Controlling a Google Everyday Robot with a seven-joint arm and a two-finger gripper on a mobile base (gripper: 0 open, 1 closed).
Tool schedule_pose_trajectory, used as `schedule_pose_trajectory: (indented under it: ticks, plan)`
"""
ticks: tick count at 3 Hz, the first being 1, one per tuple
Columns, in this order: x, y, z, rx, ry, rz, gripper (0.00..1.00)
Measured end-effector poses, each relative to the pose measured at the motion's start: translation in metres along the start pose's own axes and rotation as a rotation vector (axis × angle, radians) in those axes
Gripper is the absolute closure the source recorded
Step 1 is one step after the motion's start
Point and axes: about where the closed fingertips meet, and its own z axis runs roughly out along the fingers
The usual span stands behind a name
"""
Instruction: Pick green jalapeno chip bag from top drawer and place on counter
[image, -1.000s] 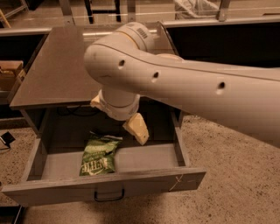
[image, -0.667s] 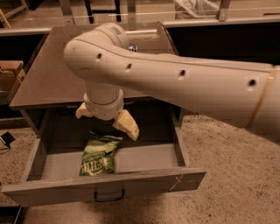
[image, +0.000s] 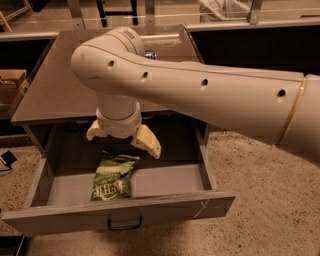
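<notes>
The green jalapeno chip bag (image: 112, 176) lies flat on the floor of the top drawer (image: 165, 182), just below the gripper (image: 122, 144) and a little to its left, not touching it. The gripper hangs over the pulled-out drawer with its two tan fingers (image: 148, 142) spread wide and nothing between them. The drawer's dark handle (image: 125, 223) sits on the front panel, nearer the camera than the gripper. Behind and above the gripper lies the counter (image: 55, 90), partly covered by the cream arm (image: 225, 100) reaching in from the right.

Lab-like workroom, speckled hard floor (image: 260, 200), glossy grey surface (image: 55, 95) over an open drawer (image: 75, 215), gripper (image: 122, 144) spread wide above it.
</notes>
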Motion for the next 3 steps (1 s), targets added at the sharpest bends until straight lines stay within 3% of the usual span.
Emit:
schedule_pose_trajectory:
  ticks: [1,2,3]
  plan:
    - [0.019,-0.014,0.029,-0.01,0.059,-0.117,0.0]
    - [0.031,-0.023,0.068,-0.028,0.074,-0.205,0.0]
    - [0.031,-0.019,0.101,-0.019,0.02,-0.253,0.0]
